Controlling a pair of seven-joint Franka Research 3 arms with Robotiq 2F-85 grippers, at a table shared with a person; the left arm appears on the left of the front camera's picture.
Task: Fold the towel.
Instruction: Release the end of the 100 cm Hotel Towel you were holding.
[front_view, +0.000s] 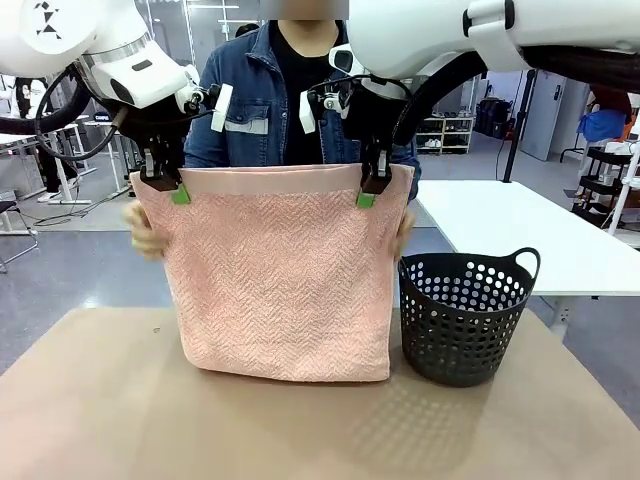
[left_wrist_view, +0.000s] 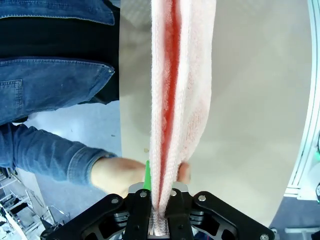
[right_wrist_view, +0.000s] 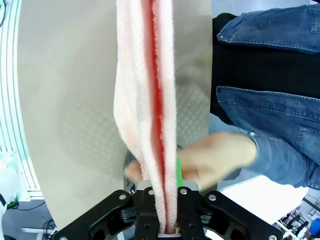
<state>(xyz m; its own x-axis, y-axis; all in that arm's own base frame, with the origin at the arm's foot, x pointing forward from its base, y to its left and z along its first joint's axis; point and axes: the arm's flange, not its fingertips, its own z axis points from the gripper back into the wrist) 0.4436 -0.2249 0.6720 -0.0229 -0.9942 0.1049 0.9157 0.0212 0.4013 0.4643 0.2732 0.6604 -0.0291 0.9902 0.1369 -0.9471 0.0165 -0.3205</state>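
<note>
The pale salmon-pink towel (front_view: 277, 280) hangs doubled over, its smooth band along the top and its lower fold resting on the table. My left gripper (front_view: 166, 190) is shut on the top left corner and my right gripper (front_view: 371, 192) is shut on the top right corner. Seen from the left wrist, the towel (left_wrist_view: 177, 100) runs as two layers out of the shut left gripper (left_wrist_view: 160, 207). From the right wrist, the towel (right_wrist_view: 147, 100) is likewise pinched in the right gripper (right_wrist_view: 164, 205). The person's hands (front_view: 143, 232) touch both side edges of the towel just below my grippers.
A dark perforated basket (front_view: 464, 312) stands on the table just right of the towel. The person in a denim jacket (front_view: 240, 110) stands behind the towel at the far side. The brown table surface (front_view: 120, 410) lies bare in front. A white table (front_view: 520, 230) stands at the back right.
</note>
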